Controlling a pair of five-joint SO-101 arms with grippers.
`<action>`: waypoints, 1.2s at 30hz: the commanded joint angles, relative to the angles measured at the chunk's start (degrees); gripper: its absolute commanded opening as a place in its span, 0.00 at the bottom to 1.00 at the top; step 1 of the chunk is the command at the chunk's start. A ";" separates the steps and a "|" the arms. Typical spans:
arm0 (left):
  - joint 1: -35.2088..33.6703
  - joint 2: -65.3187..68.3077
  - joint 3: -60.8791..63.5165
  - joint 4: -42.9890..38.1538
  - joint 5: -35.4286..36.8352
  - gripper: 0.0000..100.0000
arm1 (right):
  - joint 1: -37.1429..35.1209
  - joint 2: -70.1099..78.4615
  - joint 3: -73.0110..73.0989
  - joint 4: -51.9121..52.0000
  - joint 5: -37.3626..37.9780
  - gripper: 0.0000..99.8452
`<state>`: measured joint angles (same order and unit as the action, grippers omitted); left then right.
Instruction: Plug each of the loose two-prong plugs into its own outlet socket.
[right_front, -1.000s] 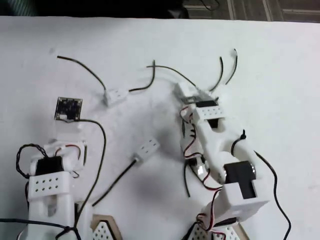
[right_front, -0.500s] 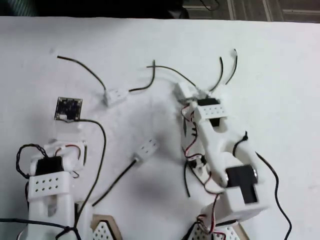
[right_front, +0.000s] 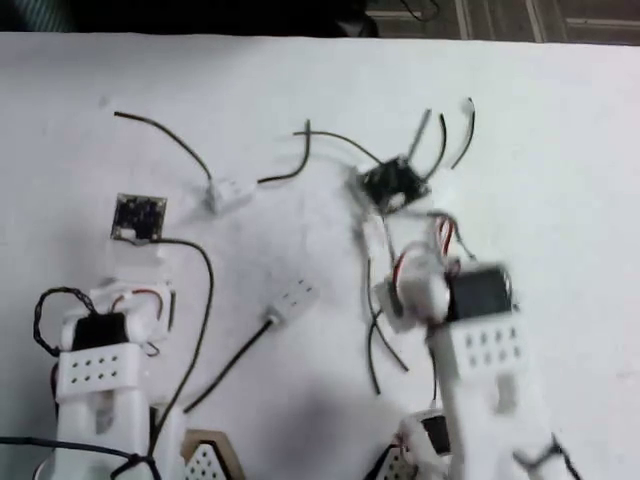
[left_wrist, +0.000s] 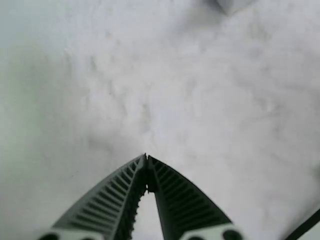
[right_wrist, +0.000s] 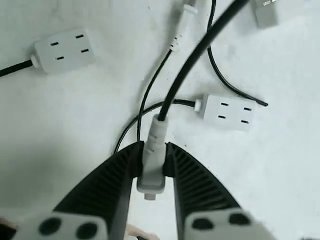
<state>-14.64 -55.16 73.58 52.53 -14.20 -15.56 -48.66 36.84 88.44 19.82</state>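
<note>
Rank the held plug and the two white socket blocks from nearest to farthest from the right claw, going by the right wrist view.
1. plug: gripped between the fingers of the right claw, its black cord leading away.
2. near socket block: on the table just past the claw tips.
3. far socket block: farther off, on the opposite side of the held cord.

Robotics lab: white table (right_front: 80, 80) and a bare circuit board (right_front: 138, 217) on each robot arm.
</note>
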 joint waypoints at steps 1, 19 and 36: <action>3.65 -1.27 -0.53 -1.05 -0.53 0.02 | -3.82 -9.89 4.92 -4.44 0.09 0.02; 16.84 -1.27 -0.18 -0.97 -2.99 0.02 | -32.13 -26.07 28.57 -32.84 -0.18 0.02; 25.27 -1.27 1.23 0.88 -8.53 0.02 | -39.16 -25.89 34.46 -41.89 -0.18 0.02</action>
<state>7.96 -55.34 75.08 52.88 -21.41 -54.24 -73.89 71.65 48.18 19.74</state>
